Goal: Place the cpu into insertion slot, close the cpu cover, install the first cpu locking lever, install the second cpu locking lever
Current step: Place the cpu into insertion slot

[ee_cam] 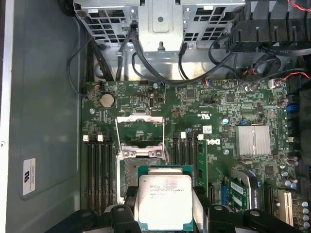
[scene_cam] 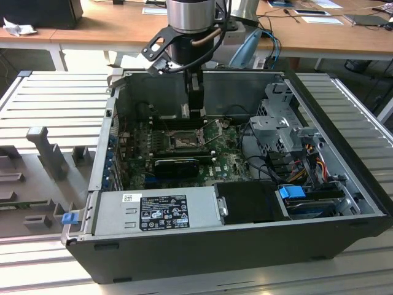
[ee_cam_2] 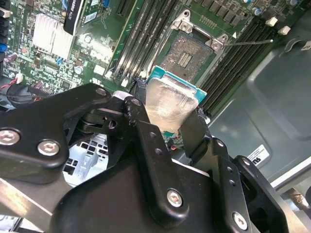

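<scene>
My gripper is shut on the cpu, a flat square chip with a silver-grey top and a teal rim, gripped by two opposite edges. In both wrist views the chip hangs above the motherboard, next to the open insertion slot, which has nothing in it. The cpu hides part of the slot. The cpu cover is swung open away from the slot. A thin wire locking lever sticks out sideways, unlatched. In the exterior view the gripper hangs inside the computer case, just above the slot.
Memory slots flank the socket on both sides. A finned heatsink and a long black card sit on the board. A power supply and a drive cage with cables fill the case's front and right.
</scene>
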You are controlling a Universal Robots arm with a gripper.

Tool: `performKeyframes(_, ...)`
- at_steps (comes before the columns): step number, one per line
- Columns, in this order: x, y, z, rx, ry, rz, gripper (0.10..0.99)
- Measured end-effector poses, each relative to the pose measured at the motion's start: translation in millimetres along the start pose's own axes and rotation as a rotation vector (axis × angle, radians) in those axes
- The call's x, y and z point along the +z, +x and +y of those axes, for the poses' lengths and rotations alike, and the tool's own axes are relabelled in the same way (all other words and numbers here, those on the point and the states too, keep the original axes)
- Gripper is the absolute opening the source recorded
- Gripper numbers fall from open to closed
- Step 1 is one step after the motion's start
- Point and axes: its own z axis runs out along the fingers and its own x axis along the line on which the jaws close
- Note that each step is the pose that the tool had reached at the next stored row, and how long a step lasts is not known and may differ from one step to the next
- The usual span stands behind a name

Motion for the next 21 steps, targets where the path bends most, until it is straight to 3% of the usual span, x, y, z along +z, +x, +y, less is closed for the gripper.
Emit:
performKeyframes(13,9.1,-0.2,-0.8,0.036,-0.001,-0.0037,0.525)
performKeyframes(21,15.6,-0.3,-1.4,0.011,0.000,-0.0012,0.525)
